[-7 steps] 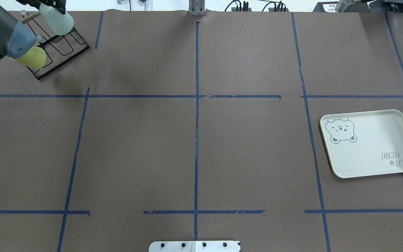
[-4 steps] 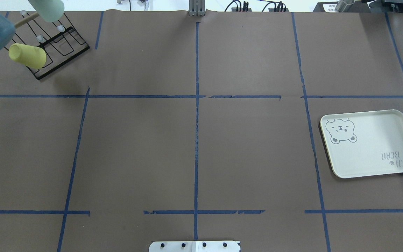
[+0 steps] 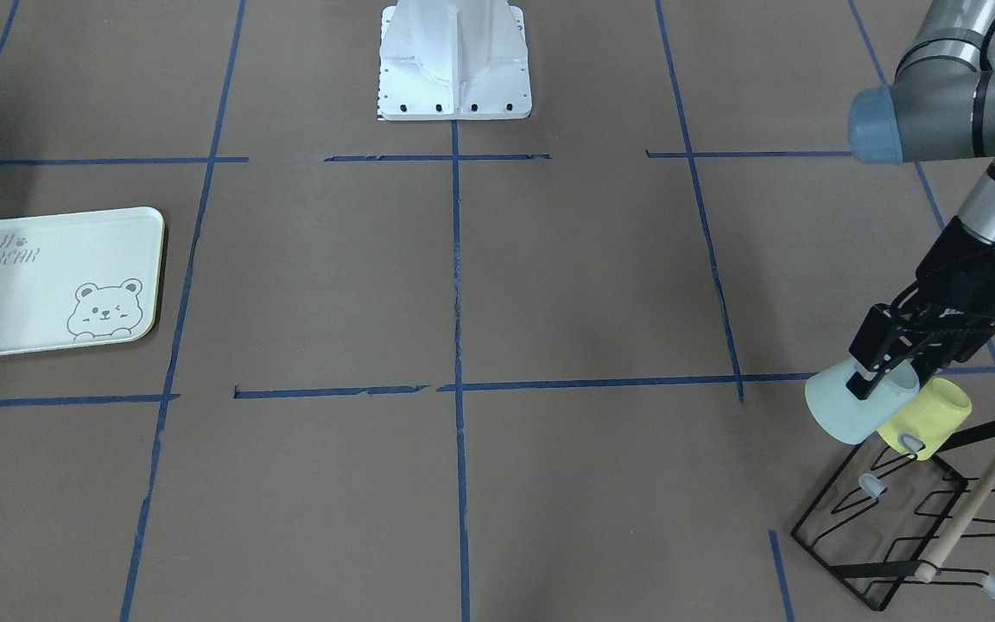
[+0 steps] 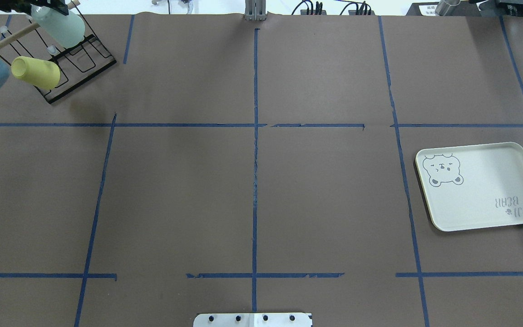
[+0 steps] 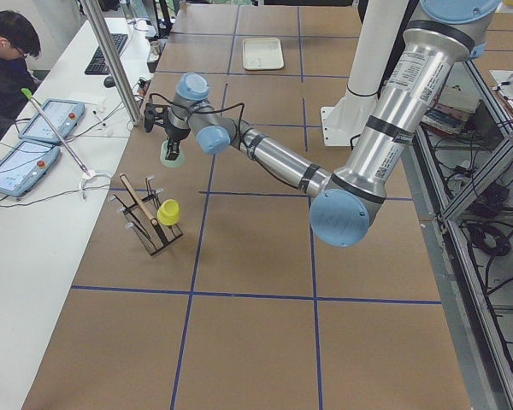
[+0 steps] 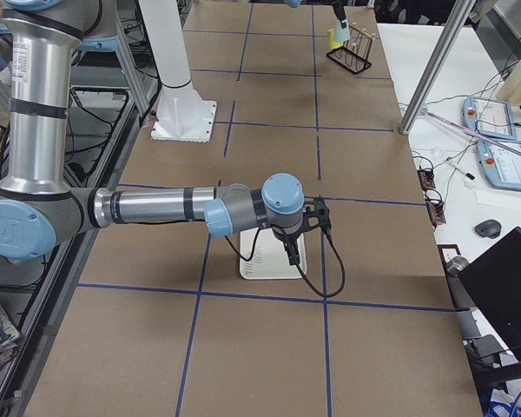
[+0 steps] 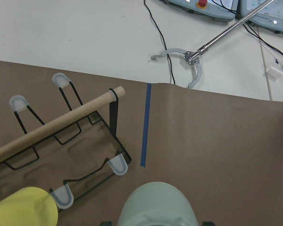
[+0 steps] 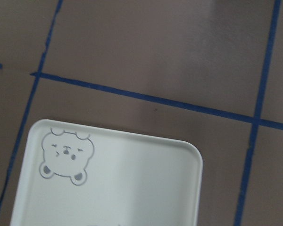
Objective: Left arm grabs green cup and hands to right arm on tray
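Exterior front-facing: left gripper (image 3: 873,380) clenched on green cup (image 3: 839,413), held tilted in the air just beside yellow cup (image 3: 929,417) on rack (image 3: 886,527), likely to clear the prongs; right gripper (image 6: 292,250) hangs over tray (image 3: 31,285), presumably awaiting handover, claw wide open

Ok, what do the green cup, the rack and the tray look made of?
The green cup: likely plastic, smooth matte, uniform mint. The cup rack: black coated wire, translucent prong caps, bare wooden dowel handle. The tray: plastic or melamine perhaps, satin cream, printed bear.
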Available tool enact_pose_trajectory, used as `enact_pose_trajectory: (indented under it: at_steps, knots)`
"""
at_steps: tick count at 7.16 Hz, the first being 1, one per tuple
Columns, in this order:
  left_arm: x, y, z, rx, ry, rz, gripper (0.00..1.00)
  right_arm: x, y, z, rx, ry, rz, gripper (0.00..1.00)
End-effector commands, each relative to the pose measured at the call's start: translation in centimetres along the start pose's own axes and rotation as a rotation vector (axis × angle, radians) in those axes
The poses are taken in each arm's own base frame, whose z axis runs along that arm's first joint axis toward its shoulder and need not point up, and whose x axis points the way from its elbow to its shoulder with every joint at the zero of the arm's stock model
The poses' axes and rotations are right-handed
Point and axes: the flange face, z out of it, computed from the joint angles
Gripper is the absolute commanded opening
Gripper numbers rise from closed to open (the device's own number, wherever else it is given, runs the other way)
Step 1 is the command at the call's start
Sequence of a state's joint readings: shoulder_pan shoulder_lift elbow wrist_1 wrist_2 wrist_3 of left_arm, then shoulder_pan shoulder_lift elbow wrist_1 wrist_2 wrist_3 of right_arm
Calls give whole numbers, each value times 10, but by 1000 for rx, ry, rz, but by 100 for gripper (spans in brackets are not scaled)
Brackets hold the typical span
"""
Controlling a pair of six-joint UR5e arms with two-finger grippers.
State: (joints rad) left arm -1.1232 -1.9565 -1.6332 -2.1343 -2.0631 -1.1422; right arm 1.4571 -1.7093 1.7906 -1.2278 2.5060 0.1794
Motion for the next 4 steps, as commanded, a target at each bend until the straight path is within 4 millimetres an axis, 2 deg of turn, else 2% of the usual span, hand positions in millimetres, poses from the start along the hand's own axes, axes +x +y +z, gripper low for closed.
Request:
enact_pose_trajectory:
  at_steps: [1, 2, 4]
  knots:
    - [-8, 55, 12, -20, 167, -132, 16, -90, -11, 40, 99, -133, 93, 100]
    - [3, 81, 15, -50, 283, -207, 15, -133, -14, 57, 146, -206, 133, 100]
    - [34, 134, 21, -172, 442, -360, 14, -225, -33, 85, 216, -377, 206, 100]
